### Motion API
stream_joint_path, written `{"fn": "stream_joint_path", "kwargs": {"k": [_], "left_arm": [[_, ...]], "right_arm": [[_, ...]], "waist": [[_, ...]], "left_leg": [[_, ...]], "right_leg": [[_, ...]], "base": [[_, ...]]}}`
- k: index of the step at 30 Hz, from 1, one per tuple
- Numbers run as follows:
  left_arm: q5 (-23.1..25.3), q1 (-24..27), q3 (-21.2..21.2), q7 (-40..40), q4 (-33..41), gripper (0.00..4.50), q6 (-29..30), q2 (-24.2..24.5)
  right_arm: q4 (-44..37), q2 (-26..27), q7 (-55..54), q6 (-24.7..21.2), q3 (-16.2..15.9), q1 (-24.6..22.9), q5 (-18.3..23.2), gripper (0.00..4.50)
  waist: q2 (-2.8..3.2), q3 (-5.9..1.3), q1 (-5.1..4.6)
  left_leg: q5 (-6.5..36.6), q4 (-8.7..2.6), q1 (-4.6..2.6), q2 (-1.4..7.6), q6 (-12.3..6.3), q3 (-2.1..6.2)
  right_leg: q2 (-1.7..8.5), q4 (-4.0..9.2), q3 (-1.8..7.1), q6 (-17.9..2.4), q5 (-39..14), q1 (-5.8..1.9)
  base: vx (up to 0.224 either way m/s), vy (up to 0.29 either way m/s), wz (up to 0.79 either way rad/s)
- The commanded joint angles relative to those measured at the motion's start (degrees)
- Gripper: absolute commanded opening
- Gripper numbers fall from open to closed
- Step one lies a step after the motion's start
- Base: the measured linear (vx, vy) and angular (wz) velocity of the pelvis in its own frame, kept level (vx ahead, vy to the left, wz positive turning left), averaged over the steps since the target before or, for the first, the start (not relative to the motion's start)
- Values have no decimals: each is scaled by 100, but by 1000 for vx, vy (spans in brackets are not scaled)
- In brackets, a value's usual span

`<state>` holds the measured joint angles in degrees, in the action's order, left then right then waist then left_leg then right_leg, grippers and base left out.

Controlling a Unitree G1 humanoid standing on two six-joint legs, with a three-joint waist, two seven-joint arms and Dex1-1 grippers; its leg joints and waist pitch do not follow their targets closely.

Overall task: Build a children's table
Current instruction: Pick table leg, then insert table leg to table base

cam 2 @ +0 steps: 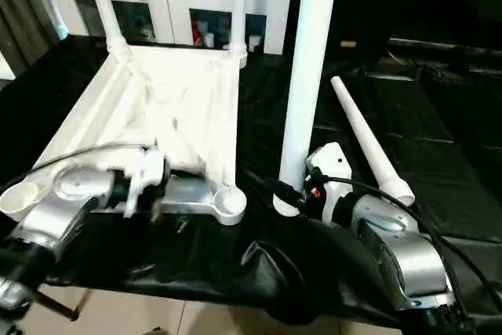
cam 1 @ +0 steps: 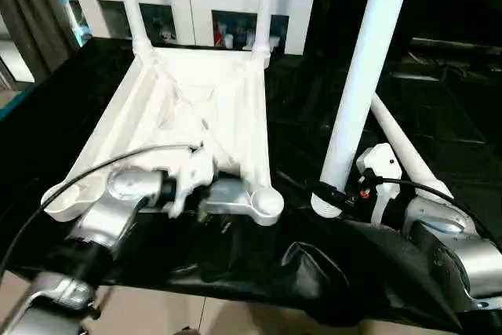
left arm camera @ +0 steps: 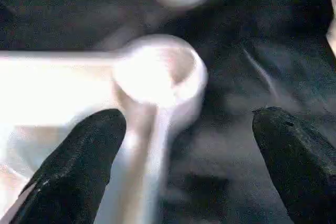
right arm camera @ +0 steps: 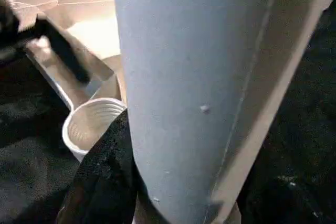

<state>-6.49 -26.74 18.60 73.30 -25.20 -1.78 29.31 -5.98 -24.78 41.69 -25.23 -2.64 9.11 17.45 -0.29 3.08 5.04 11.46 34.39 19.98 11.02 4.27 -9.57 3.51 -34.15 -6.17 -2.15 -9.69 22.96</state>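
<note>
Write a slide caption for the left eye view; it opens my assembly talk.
Right tool holds a white leg upright beside the upturned tabletop's empty near corner socket.

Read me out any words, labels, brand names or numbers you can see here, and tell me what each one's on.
There is no text to read.
The upturned tabletop and the leg held upright in the right gripper are plain white.
The items behind the cabinet's glass doors are too small and blurred to read.
</note>
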Motion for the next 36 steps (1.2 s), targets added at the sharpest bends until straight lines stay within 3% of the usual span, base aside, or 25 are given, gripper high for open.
{"fn": "stream_joint_path", "kwargs": {"k": [1,9,11,15,16,18,19,20,21,22,23,25,36], "left_arm": [[139,8,58,99,149,403,122,93],[21,-304,-111,-103,-385,341,34,-100],[103,-381,-93,-99,-496,318,-4,-116],[193,-511,-68,-73,-691,273,-141,-138],[196,-525,-66,-67,-713,271,-159,-139],[212,-606,-63,-27,-863,254,-250,-148],[232,-653,-52,1,-947,241,-295,-144],[246,-690,-47,22,-1016,241,-323,-140],[270,-755,-39,67,-1148,231,-368,-134],[294,-795,-38,100,-1237,220,-392,-133],[312,-817,-35,121,-1289,208,-393,-127],[303,-829,-41,159,-1320,196,-380,-121],[380,-893,-36,321,-1590,97,-503,-120]], "right_arm": [[5,22,-15,96,-17,126,-39,193],[40,51,29,156,-146,158,-69,193],[38,56,28,169,-152,145,-80,193],[20,57,24,186,-150,115,-96,193],[19,57,22,187,-149,112,-98,193],[12,48,-2,212,-149,95,-118,193],[6,48,-19,222,-145,84,-122,193],[1,47,-33,231,-143,77,-122,193],[-2,48,-59,246,-139,67,-120,193],[-2,52,-73,254,-135,65,-116,193],[2,59,-84,260,-135,68,-116,193],[9,68,-92,268,-135,73,-119,193],[117,79,-82,339,-151,160,-150,193]], "waist": [[-6,-349,-2],[-29,-367,18],[12,-383,29],[-2,-402,22],[57,-405,15],[42,-417,15],[68,-408,8],[58,-408,8],[102,-410,14],[85,-410,9],[116,-408,21],[88,-401,10],[89,-395,23]], "left_leg": [[1056,-432,-40,241,-139,61],[913,-411,-20,221,-200,39],[852,-406,-15,220,-199,47],[731,-402,12,227,-208,55],[745,-398,-1,231,-201,53],[730,-396,6,226,-187,58],[750,-395,6,218,-191,54],[783,-395,4,217,-183,52],[829,-396,-11,215,-170,55],[844,-393,-6,210,-170,51],[892,-397,-15,215,-147,60],[939,-403,-13,223,-140,58],[974,-408,-18,227,-141,59]], "right_leg": [[525,482,371,-516,-2132,-311],[515,462,387,-583,-1945,-317],[520,442,389,-592,-1818,-326],[519,391,394,-687,-1452,-357],[511,402,396,-741,-1342,-342],[506,363,399,-815,-1138,-368],[498,380,397,-842,-1115,-359],[504,377,396,-848,-1143,-366],[501,389,395,-850,-1200,-359],[501,395,396,-844,-1205,-365],[508,391,395,-854,-1243,-368],[512,404,395,-853,-1316,-371],[516,427,395,-792,-1546,-357]], "base": [[0,0,0],[0,0,0],[0,0,0],[0,0,0],[0,0,0],[0,0,0],[0,0,0],[0,0,0],[0,0,0],[0,0,0],[0,0,0],[0,0,0],[0,0,0]]}}
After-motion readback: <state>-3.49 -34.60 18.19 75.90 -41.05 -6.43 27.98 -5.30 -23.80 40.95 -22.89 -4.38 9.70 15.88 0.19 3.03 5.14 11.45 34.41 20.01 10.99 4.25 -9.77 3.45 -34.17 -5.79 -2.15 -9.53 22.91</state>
